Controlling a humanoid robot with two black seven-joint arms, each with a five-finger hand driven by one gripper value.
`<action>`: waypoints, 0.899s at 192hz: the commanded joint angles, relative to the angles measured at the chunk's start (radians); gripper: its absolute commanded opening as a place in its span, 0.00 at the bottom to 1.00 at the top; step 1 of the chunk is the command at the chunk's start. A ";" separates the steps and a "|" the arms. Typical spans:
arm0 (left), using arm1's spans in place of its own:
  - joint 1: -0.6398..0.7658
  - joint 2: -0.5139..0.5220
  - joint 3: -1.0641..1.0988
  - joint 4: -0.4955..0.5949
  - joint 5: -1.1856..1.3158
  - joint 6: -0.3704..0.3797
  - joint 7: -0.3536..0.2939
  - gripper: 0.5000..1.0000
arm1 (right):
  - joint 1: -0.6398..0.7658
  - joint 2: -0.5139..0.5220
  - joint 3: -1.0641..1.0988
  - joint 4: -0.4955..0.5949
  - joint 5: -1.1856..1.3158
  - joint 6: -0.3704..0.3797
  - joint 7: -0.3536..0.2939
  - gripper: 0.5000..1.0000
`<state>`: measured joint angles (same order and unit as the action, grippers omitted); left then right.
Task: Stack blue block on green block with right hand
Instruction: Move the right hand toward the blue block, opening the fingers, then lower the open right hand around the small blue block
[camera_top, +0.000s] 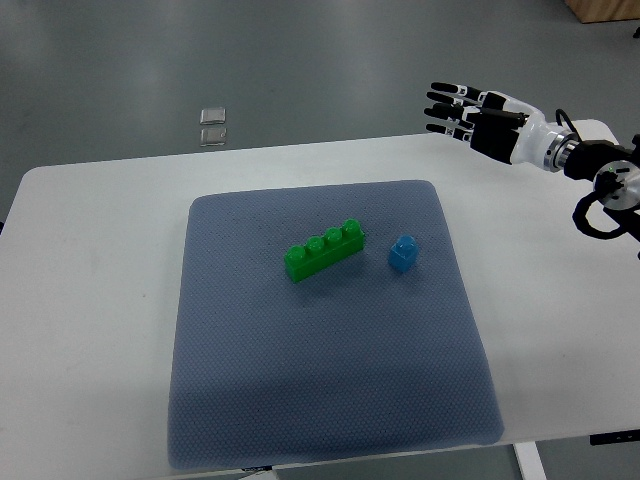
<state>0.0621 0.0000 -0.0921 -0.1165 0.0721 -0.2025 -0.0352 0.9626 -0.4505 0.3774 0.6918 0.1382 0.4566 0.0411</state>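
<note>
A long green block with a row of studs lies at a slant near the middle of the grey-blue mat. Just to its right stands a small blue block, apart from the green one. My right hand hovers at the upper right over the table's far edge, well above and to the right of both blocks. Its fingers are stretched out towards the left and hold nothing. The right arm comes in from the right edge. No left arm shows.
The mat lies on a white table whose far edge runs along the top. Two small clear items sit on the grey floor beyond the table.
</note>
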 joint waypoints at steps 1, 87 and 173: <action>0.001 0.000 0.000 0.000 0.000 0.000 0.000 1.00 | -0.002 -0.002 -0.003 0.000 -0.028 0.004 -0.001 0.83; -0.001 0.000 0.000 0.000 0.000 0.000 0.000 1.00 | 0.025 -0.062 0.006 0.014 -0.477 0.063 0.149 0.83; -0.001 0.000 0.000 0.000 0.000 0.000 0.000 1.00 | 0.044 -0.165 0.003 0.229 -1.082 0.060 0.318 0.83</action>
<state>0.0621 0.0000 -0.0920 -0.1166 0.0721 -0.2025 -0.0352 1.0100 -0.5911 0.3821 0.8484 -0.8443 0.5178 0.3401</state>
